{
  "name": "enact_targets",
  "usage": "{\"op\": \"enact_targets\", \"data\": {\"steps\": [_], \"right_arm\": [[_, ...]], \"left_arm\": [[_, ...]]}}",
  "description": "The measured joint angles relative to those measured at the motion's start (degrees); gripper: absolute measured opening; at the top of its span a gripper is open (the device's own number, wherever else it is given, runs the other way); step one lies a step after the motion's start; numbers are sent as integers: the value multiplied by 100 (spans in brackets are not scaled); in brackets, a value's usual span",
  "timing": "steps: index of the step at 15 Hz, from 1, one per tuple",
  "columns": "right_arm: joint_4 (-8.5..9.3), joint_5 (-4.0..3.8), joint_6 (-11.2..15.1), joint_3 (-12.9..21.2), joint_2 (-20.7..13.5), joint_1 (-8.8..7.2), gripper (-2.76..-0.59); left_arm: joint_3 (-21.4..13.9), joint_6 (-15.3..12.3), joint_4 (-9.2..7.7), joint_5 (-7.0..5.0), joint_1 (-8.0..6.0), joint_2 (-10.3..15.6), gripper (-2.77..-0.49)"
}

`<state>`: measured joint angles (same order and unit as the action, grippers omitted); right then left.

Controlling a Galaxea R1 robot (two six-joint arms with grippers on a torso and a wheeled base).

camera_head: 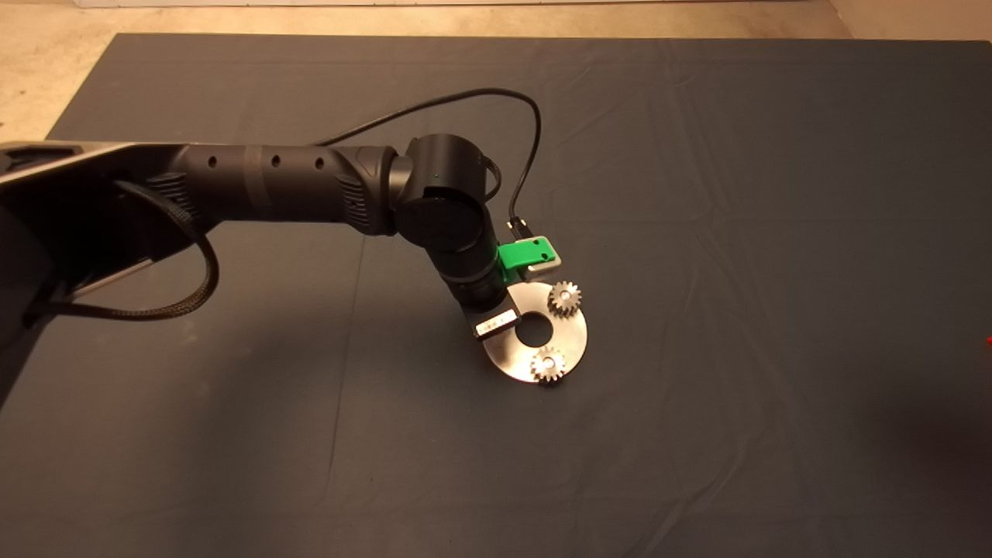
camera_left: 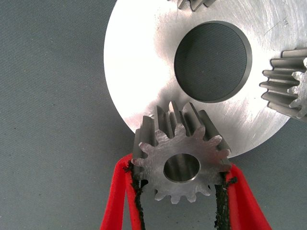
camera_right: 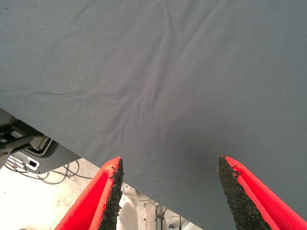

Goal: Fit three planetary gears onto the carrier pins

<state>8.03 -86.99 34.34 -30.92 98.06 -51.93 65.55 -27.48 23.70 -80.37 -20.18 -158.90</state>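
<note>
Two of the three planetary gears sit on the carrier disc (camera_head: pixel 570 337) already: one gear (camera_head: pixel 565 297) at about one o'clock from the disc's central hole, the other gear (camera_head: pixel 548 364) at about five o'clock, each apparently seated over a pin, with a bright pin top showing in its bore. The left gripper (camera_left: pixel 181 189) has the third gear (camera_left: pixel 180 160) pinched by its teeth, jaws closed on it from both sides, red fingers (camera_left: pixel 117 201) snug against it. In the left wrist view that gear hangs over the disc's rim, on the side of the central hole (camera_left: pixel 212 61) away from the two mounted gears, its bore open and empty; the third carrier pin is hidden, presumably under the gear or the gripper. From above, the left arm (camera_head: pixel 310 186) covers the disc's nine-o'clock side, so whether the bore lines up with the pin cannot be told. By my reading the job is two thirds done, with the last gear waiting to be lowered and released. The right gripper (camera_right: pixel 168 191) idles off to the side over the desk mat (camera_right: pixel 168 72), jaws partly open and holding nothing.
</note>
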Motion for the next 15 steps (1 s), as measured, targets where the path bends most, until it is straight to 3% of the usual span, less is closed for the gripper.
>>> {"op": "enact_targets", "data": {"steps": [11,15], "right_arm": [[-1,2,0,0,0,0,-191],[-1,0,0,0,0,0,-191]], "left_arm": [[101,122,-44,11,-18,6,-271],[101,245,-39,-66,-18,2,-271]]}}
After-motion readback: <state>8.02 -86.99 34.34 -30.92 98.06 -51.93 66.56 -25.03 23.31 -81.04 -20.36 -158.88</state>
